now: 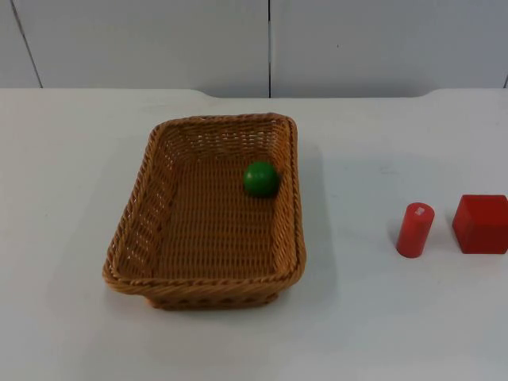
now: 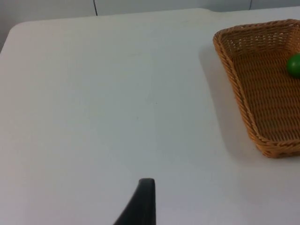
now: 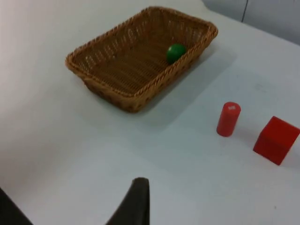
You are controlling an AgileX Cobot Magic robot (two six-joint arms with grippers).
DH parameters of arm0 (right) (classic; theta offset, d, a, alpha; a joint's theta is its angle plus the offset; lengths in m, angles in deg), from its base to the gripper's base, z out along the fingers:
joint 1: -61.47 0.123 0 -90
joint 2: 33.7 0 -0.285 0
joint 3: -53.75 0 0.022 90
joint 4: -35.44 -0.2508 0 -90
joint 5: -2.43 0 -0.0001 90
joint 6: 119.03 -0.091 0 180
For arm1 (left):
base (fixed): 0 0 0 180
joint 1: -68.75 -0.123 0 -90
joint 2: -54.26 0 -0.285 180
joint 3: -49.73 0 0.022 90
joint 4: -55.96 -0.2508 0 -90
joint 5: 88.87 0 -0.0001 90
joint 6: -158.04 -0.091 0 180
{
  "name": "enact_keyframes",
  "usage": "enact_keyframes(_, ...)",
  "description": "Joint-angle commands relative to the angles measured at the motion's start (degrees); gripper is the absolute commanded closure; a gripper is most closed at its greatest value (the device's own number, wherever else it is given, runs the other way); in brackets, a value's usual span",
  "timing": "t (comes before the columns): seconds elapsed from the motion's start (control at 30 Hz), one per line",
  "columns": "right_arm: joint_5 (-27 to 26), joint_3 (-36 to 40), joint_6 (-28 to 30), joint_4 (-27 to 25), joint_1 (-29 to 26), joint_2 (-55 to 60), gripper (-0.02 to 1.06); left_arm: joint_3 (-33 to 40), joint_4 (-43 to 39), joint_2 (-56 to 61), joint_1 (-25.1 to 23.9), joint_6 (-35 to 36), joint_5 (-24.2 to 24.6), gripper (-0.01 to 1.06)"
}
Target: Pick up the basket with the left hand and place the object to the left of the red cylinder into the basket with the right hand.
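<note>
Three loose things sit on the white desk [image 1: 71, 159], and one of them, a green ball [image 1: 260, 178], already lies inside the wicker basket [image 1: 143, 206] at the centre of the top view, close against the basket's right wall. The red cylinder [image 1: 414, 229] stands upright at the right of that frame, with a red cube [image 1: 481, 223] just beside it at the far right edge. The basket rests flat on the desk, not lifted.

Of the left gripper [image 2: 140, 206] one black fingertip is seen over bare desk, well apart from the basket; of the right gripper [image 3: 133, 204] two fingertips, well apart from the cylinder. I cannot tell whether the left gripper stands apart or together.

The risk, as I judge it: nothing lies between basket and cylinder, so a right-arm reach for "the object to the left" could fix on the basket rim or grope at bare desk. If the left arm lifts the basket with a tilt, the ball would roll, perhaps over the low wall.

No brand, label or writing can be read; a pale patch on the cylinder's top carries nothing legible.
</note>
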Motion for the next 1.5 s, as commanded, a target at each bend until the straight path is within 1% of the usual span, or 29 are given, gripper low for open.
enact_keyframes(0.0,0.0,0.3,-0.1,0.3,-0.3,-2.5,0.16,0.2,-0.2,0.2,0.3,-0.3,0.0,0.15)
enact_keyframes(0.1,0.2,0.3,-0.1,0.3,-0.3,-2.8,0.16,0.2,-0.2,0.2,0.3,-0.3,0.0,0.15)
enact_keyframes(0.27,2.9,1.8,-0.4,0.3,0.4,-2.8,0.16,0.2,-0.2,0.2,0.3,-0.3,0.0,0.15)
enact_keyframes(0.5,2.9,1.8,-0.5,0.3,0.5,-2.8,0.16,0.2,-0.2,0.2,0.3,-0.3,0.0,0.15)
enact_keyframes(0.53,2.9,1.8,-0.5,0.3,0.5,-2.8,0.16,0.2,-0.2,0.2,0.3,-0.3,0.0,0.12)
enact_keyframes(0.57,2.9,1.8,-0.5,0.3,0.5,-2.8,0.16,0.2,-0.2,0.2,0.3,-0.3,0.0,0.09)
enact_keyframes(0.6,2.9,1.8,-0.5,0.3,0.5,-2.8,0.16,0.2,-0.2,0.2,0.3,-0.3,0.0,0.02)
enact_keyframes(0.63,2.9,1.8,-0.5,0.3,0.5,-2.8,0.15,0.2,-0.2,0.2,0.3,-0.3,0.0,0.0)
enact_keyframes(0.67,2.9,1.8,-0.5,0.3,0.5,-2.8,0.15,0.2,-0.2,0.2,0.3,-0.3,0.0,0.0)
enact_keyframes(0.7,2.9,1.8,-0.5,0.3,0.5,-2.8,0.11,0.2,-0.2,0.2,0.3,-0.3,0.0,0.0)
enact_keyframes(0.73,2.9,1.8,-0.5,0.3,0.5,-2.8,0.04,0.2,-0.2,0.2,0.3,-0.3,0.0,0.0)
enact_keyframes(0.77,2.9,1.8,-0.5,0.3,0.5,-2.8,-0.01,0.2,-0.2,0.2,0.3,-0.3,0.0,0.0)
enact_keyframes(1.47,2.9,1.7,-0.5,-0.2,-0.2,-2.8,-0.01,0.2,-0.2,0.2,0.3,-0.3,0.0,0.0)
